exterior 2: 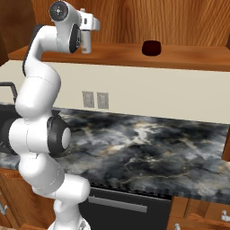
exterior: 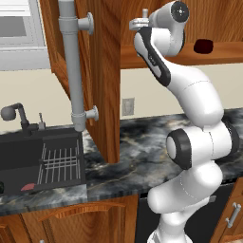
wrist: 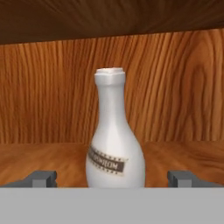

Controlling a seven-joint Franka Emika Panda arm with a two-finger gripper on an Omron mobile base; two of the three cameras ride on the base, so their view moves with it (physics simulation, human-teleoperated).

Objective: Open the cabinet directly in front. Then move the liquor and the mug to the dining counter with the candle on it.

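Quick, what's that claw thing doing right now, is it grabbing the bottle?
Gripper: open, holding nothing; the liquor stands between its fingertips.

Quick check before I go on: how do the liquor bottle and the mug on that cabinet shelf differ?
The liquor is tall, pale and long-necked with a white cap and a label; the mug is squat, dark red and open-topped. The liquor stands right in front of the open hand, between its fingertips; the mug sits apart, further to the right along the shelf. Both stand upright on the same shelf.
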